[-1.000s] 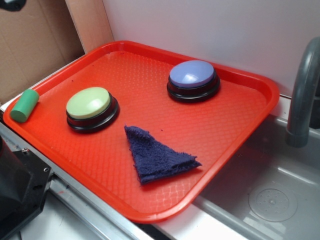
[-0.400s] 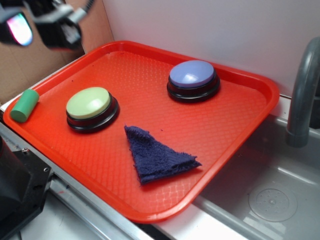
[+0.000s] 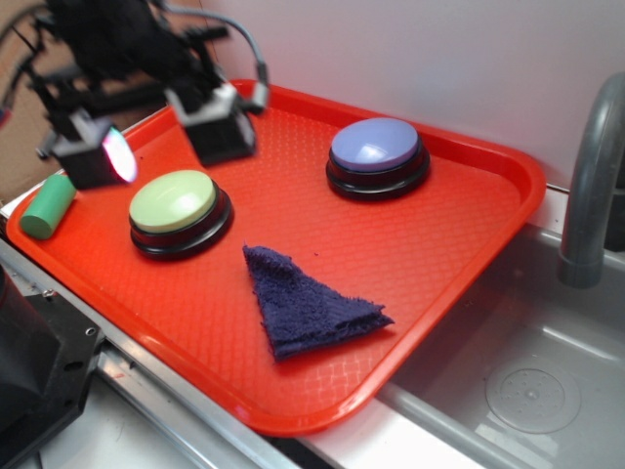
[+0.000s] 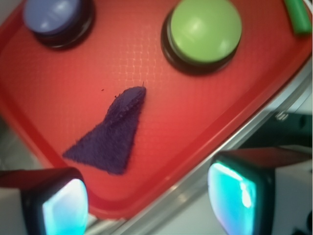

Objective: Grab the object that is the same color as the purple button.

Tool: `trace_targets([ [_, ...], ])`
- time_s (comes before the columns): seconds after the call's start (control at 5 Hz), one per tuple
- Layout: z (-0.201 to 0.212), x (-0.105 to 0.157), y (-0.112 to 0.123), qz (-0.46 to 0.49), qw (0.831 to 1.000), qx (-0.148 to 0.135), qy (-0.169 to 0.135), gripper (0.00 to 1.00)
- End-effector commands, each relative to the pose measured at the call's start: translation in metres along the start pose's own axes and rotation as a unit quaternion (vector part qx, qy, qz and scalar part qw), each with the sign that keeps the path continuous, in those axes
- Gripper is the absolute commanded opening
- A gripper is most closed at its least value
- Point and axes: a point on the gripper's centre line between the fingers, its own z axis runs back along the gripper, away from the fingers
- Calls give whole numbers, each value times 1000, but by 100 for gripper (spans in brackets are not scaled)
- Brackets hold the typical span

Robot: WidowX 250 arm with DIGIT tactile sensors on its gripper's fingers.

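The object, a dark purple-blue fuzzy cloth (image 3: 308, 303) of triangular shape, lies flat on the red tray (image 3: 459, 234) near its front edge; the wrist view shows the cloth (image 4: 110, 134) too. The purple button (image 3: 375, 149) with a lavender dome and black base stands at the tray's back right, and in the wrist view the button (image 4: 55, 17) is at top left. My gripper (image 3: 161, 147) hangs open above the tray's left part, over the green-topped button, well apart from the cloth. Nothing sits between its fingers (image 4: 146, 203).
A light-green-topped button (image 3: 176, 210) stands on the tray's left. A green cylinder (image 3: 47, 205) lies just inside the tray's left rim. A grey faucet pipe (image 3: 591, 186) and a sink basin (image 3: 527, 381) are to the right. A white wall rises behind.
My gripper has come down and to the right from the top left corner, now hovering over the green-topped button. The cloth and both buttons have not moved.
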Motion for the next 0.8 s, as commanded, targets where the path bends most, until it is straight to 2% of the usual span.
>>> trace_targets([
  [0.0, -42, 8, -21, 81, 996, -18, -41, 100],
  [0.2, -70, 15, -26, 104, 994, -16, -37, 100],
  [0.6, -104, 28, -29, 128, 991, 8, -29, 100],
])
